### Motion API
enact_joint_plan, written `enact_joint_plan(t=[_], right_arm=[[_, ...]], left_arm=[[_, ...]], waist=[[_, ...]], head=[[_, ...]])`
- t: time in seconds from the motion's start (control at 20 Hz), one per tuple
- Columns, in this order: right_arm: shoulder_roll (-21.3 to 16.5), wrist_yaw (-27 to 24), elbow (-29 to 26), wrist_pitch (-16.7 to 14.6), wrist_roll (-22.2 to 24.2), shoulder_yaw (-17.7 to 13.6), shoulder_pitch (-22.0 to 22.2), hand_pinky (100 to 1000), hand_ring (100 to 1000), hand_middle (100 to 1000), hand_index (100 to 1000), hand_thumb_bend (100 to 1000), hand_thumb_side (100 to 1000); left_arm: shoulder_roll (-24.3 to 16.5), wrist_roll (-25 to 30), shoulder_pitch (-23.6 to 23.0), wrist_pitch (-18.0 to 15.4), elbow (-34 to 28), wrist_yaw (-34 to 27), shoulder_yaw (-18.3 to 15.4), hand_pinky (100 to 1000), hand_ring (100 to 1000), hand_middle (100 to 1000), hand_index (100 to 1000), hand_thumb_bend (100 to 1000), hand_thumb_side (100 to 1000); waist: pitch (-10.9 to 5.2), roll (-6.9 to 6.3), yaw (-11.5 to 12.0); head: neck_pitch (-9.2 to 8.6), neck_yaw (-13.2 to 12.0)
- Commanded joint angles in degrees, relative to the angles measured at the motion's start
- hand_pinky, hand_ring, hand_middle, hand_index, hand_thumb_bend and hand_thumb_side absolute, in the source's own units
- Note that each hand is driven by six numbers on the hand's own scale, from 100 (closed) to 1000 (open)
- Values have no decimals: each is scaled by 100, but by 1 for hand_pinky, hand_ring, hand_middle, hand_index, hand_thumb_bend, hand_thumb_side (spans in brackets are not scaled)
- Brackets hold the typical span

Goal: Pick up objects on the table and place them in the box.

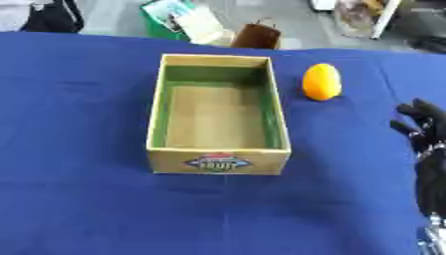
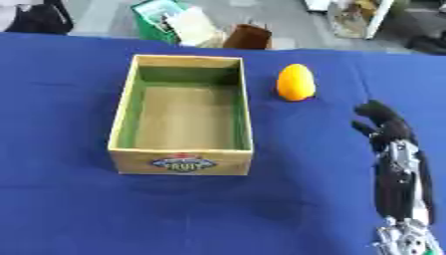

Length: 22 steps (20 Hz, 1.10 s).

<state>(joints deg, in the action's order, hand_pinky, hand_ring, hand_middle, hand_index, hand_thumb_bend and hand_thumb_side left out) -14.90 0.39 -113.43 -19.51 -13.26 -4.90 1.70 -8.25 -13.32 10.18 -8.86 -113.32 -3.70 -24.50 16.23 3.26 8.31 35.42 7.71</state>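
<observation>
Blue cloth covers the table [image 1: 78,199] edge to edge. An open box [image 1: 218,162] of tan card with green inner walls stands at centre, long side running 12 to 6 o'clock, a printed label on its near wall; nothing shows inside it but the bare tan floor. An orange, egg-shaped object [image 2: 295,82] rests on the cloth at about 2 o'clock from the box, just beside its far right corner and clear of the wall. The right hand [image 2: 383,124] comes in from the lower right, at about 4 o'clock from the box, apart from both box and orange object. It holds nothing; how far its dark fingers are spread cannot be told. The left hand shows in neither view.
</observation>
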Motion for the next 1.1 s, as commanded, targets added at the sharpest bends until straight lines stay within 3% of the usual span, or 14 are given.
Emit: enact_joint_plan(t=[0.05, 0.4, 1.1], right_arm=[[-96, -32, -116, -8, -7, -8, -32, 815, 914, 730, 868, 100, 1000], [-393, -23, -116, 47, -119, -47, -128, 821, 921, 739, 869, 100, 1000], [-2169, 808, -116, 1072, -105, -109, -879, 848, 966, 816, 904, 100, 1000]], left_arm=[[-90, 10, 46, 6, -127, 10, -1, 565, 433, 461, 597, 100, 828], [-87, 17, 24, 20, -127, -8, 19, 564, 433, 461, 597, 100, 828], [-128, 131, -41, 28, -127, -74, 125, 564, 432, 461, 596, 100, 824]], waist=[[-101, -28, -15], [-151, -66, -50], [-199, -129, -117]], head=[[40, -67], [151, -67], [120, 52]])
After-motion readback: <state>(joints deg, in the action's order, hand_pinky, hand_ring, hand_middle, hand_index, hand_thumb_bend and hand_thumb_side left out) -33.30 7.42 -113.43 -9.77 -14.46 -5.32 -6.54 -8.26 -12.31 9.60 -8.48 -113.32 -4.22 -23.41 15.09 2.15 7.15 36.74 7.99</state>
